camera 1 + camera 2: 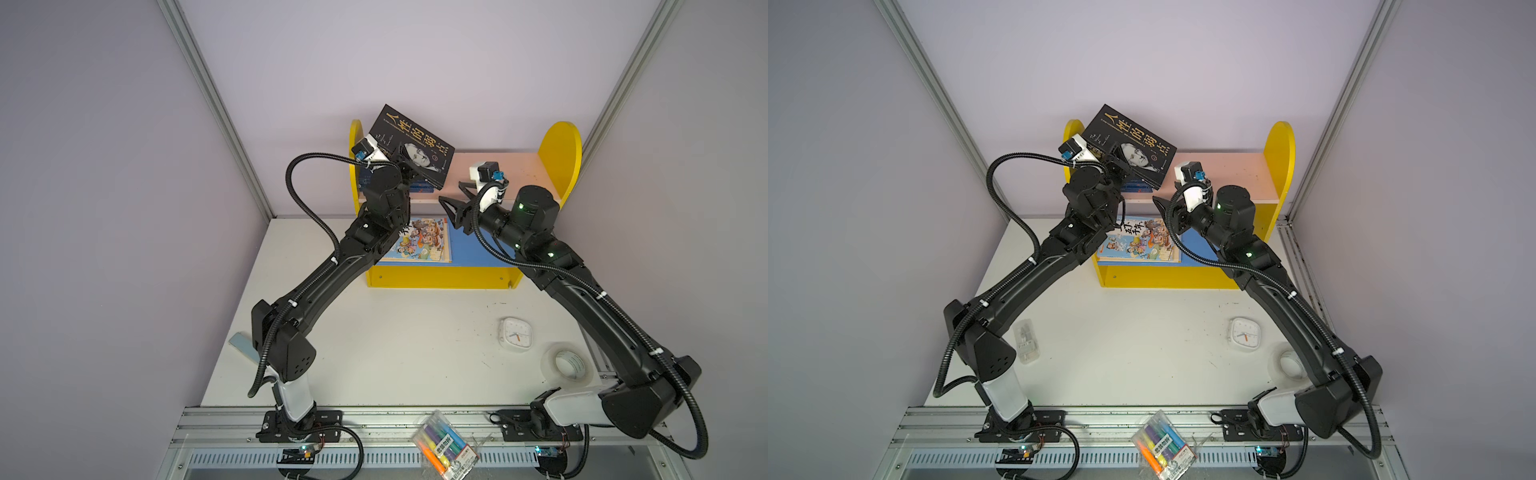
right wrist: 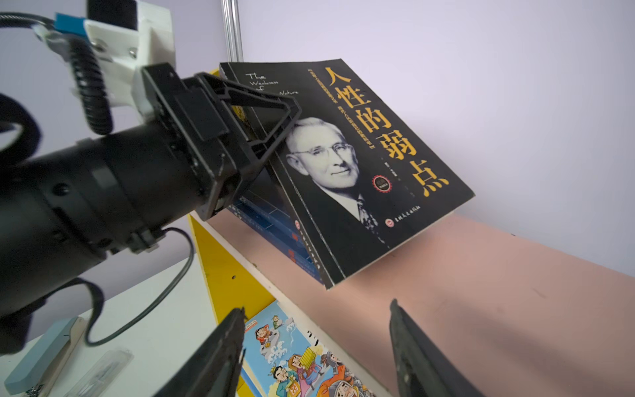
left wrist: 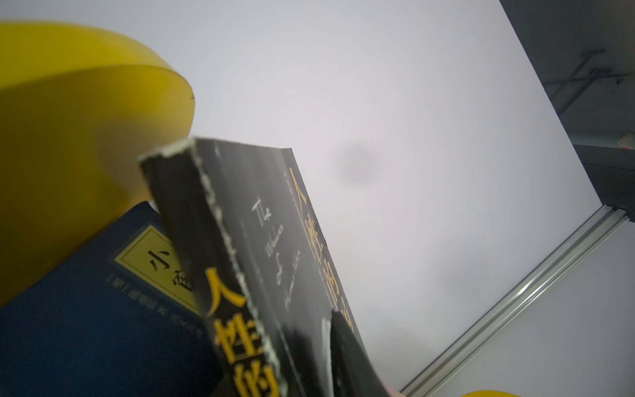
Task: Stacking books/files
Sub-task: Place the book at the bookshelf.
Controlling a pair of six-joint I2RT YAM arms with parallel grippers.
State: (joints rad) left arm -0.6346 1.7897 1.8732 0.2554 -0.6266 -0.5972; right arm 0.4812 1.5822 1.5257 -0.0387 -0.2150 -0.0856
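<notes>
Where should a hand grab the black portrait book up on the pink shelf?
Probably its spine edge, from the open front: the black book lies tilted over the navy books, so the spine faces forward, lifted off the pink shelf, leaving room for a finger beneath.

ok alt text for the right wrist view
A black book with a man's portrait tilts over dark blue books on a pink shelf, the left tool at its spine edge. The open right tool frames a cartoon book one shelf down.
</notes>
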